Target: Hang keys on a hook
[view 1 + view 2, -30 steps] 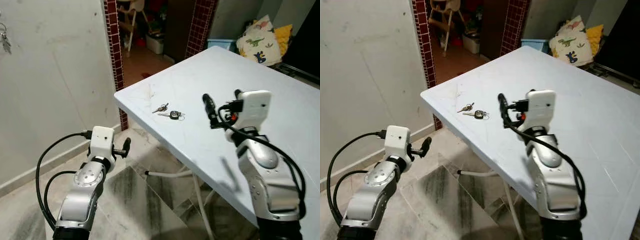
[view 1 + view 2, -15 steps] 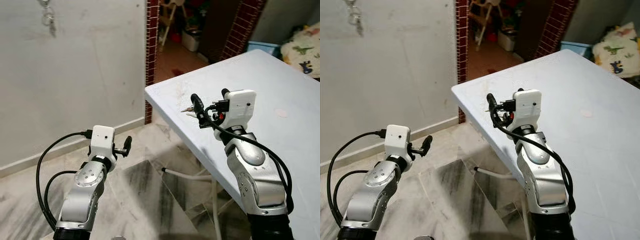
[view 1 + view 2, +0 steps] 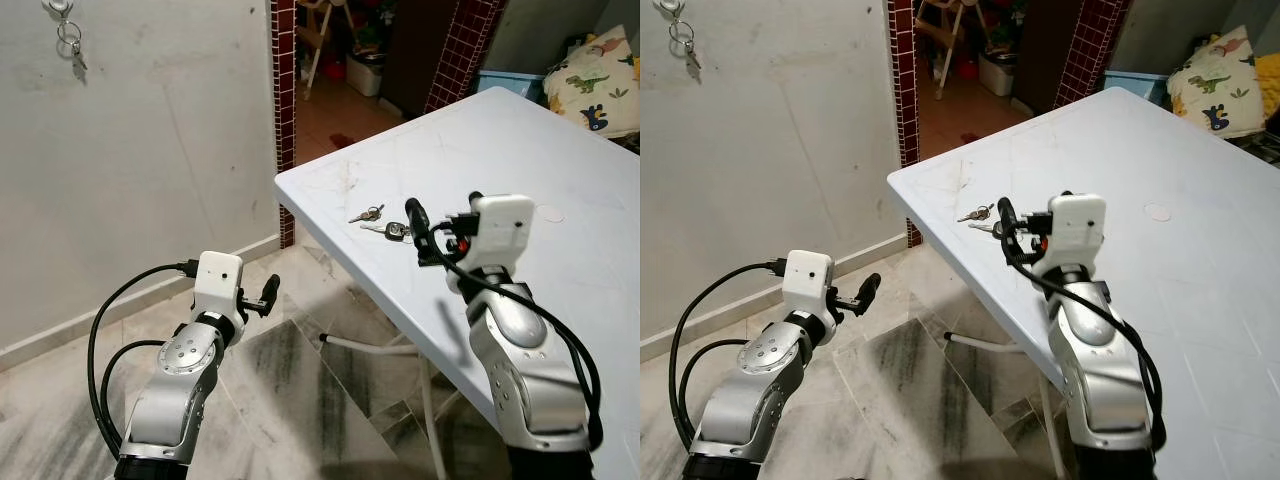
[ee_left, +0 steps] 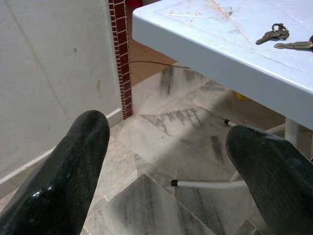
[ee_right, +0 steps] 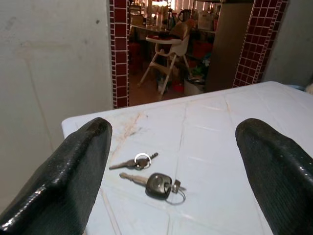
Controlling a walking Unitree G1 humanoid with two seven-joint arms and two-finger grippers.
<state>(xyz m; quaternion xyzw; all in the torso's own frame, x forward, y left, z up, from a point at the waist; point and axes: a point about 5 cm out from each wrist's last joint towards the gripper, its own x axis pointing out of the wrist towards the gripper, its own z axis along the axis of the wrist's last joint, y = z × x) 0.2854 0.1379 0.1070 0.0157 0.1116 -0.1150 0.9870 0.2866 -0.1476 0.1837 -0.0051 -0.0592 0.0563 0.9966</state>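
Metal keys [image 5: 146,176] — on a smooth, scuffed plastic table [image 5: 220,142].

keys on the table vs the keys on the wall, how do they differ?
The loose metal keys with the black fob lie flat near the corner of the white plastic table, spread as two pieces; the small metal key bunch on the wall hangs upright from a hook, gathered in one cluster. The table keys sit just ahead of the open right gripper; the wall bunch is high on the robot's left, away from both grippers. Both are small metal keys on rings.
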